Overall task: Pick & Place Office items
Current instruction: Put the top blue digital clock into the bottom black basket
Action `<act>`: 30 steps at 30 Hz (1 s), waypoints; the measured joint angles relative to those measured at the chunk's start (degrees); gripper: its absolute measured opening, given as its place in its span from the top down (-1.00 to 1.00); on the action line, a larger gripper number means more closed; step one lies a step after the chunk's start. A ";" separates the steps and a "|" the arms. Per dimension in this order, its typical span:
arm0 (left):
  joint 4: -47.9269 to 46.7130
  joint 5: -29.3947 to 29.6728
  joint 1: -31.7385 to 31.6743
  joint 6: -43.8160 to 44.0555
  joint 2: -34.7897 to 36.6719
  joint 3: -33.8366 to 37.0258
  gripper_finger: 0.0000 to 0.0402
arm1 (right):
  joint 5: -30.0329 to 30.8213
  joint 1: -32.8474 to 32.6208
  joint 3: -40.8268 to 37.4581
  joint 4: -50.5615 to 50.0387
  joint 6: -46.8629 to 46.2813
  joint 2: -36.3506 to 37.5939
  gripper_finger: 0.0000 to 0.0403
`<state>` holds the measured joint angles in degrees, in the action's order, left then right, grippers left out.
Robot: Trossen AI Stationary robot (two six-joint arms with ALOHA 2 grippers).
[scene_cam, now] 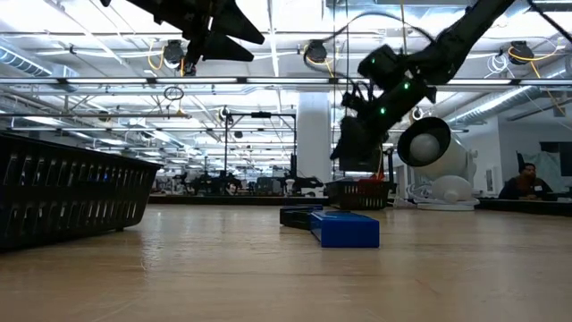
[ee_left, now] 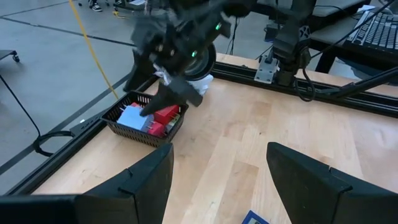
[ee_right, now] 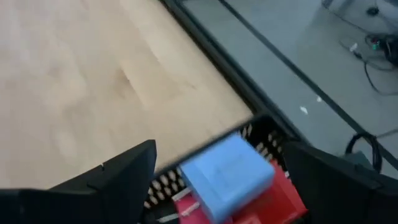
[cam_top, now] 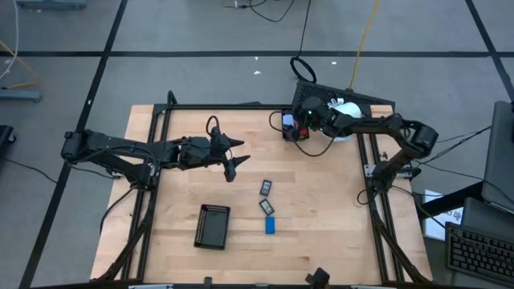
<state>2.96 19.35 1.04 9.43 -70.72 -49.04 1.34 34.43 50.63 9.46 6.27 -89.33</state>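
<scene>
A small black mesh tray (cam_top: 291, 133) sits near the table's far edge and holds a light-blue block (ee_right: 227, 171) lying on red blocks (ee_right: 283, 199). My right gripper (ee_right: 222, 146) hovers open just above this tray, a finger on either side of the light-blue block, touching nothing. My left gripper (cam_top: 234, 157) is open and raised over the table's middle, left of the tray, facing it (ee_left: 219, 149). Two dark flat rectangles (cam_top: 266, 188) (cam_top: 267, 206) and a blue flat rectangle (cam_top: 271, 225) lie flat on the wood near the centre.
A larger black mesh tray (cam_top: 213, 226) lies flat toward the near left. A white cylindrical device (cam_top: 347, 107) stands just right of the small tray. Black frame rails (cam_top: 369, 160) border the table. A person (scene_cam: 527, 179) sits far off in the room.
</scene>
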 joint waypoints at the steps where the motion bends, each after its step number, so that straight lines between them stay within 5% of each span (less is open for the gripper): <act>1: -0.02 0.00 0.00 0.05 0.00 0.00 -0.29 | -0.02 -0.65 0.00 -0.06 -0.19 0.99 -0.69; 16: 0.18 0.02 0.00 0.11 0.00 0.00 -0.29 | -0.30 -12.11 0.00 -12.45 -3.47 18.15 -0.67; 30: 0.22 0.04 0.00 1.24 0.00 0.00 -0.29 | -19.89 -24.68 -8.33 -5.94 -10.54 22.84 -0.68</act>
<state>3.17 19.40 1.04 10.68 -70.72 -49.04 -18.55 9.75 42.30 3.53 -4.27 -66.49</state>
